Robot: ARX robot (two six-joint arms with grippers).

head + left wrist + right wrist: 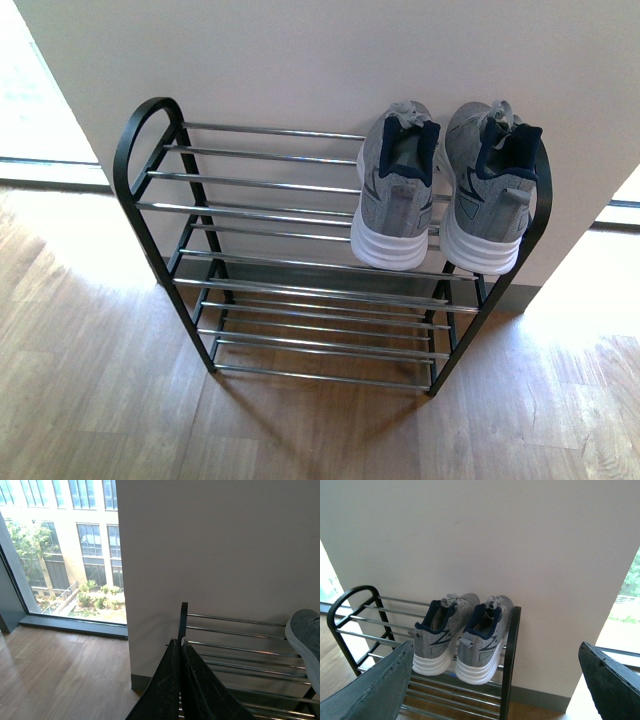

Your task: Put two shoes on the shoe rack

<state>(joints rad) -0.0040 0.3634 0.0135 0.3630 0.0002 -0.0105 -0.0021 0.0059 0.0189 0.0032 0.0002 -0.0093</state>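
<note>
Sneakers point(437, 630) were seen on rack point(508, 660) top shelf, beyond wide-open right gripper point(496, 647) jaws; left gripper point(180, 642) jaws were pressed together, empty.

The 2 sneakers point(395, 190) are grey with white soles and navy tongues. The shoe rack point(153, 103) is black-framed with chrome rods. The floor point(100, 400) is pale wood-grain.

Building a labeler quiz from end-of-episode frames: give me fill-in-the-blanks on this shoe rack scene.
1. The grey sneakers stand on the shoe rack's ____ shelf.
2. Their toes point toward the ____.
3. The left gripper is ____.
4. The right gripper is ____.
Missing words: top; wall; shut; open.
</note>
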